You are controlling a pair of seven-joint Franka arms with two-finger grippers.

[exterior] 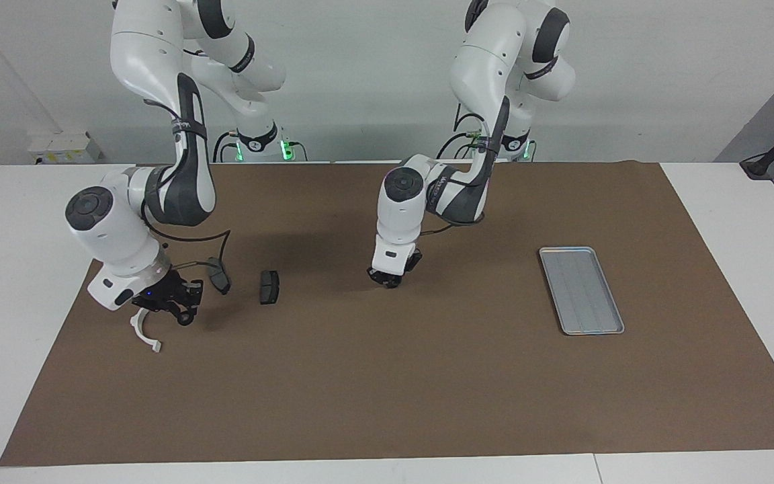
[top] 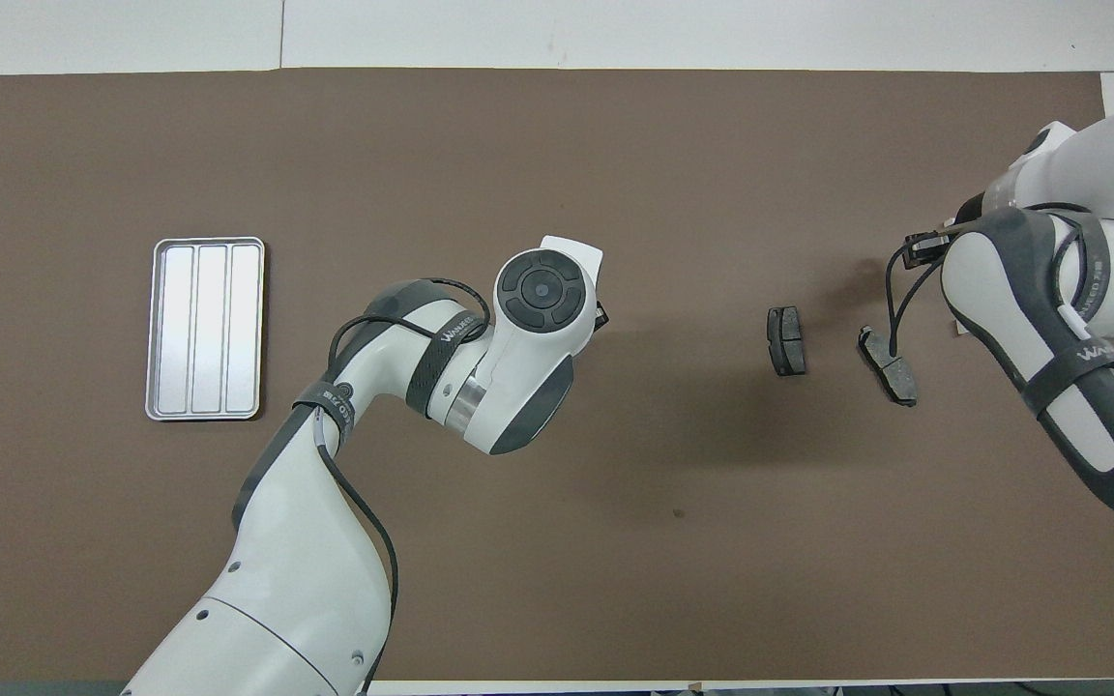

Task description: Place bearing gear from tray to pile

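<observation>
The silver-grey tray (exterior: 565, 259) (top: 206, 246) lies toward the left arm's end of the mat, and nothing shows in it. The pile lies toward the right arm's end: a white half-ring bracket (exterior: 144, 333) and two dark brake pads (exterior: 269, 287) (exterior: 219, 275), which also show in the overhead view (top: 786, 340) (top: 889, 365). A small dark bearing gear is in my left gripper's fingers. My left gripper (exterior: 389, 277) hangs low over the middle of the mat, between tray and pile; its own hand hides it in the overhead view. My right gripper (exterior: 170, 308) is low, holding the bracket.
A brown mat (exterior: 387, 390) covers most of the white table. The right arm's forearm (top: 1050, 329) hides the bracket in the overhead view. A cable (exterior: 216, 252) hangs from the right arm's wrist near one brake pad.
</observation>
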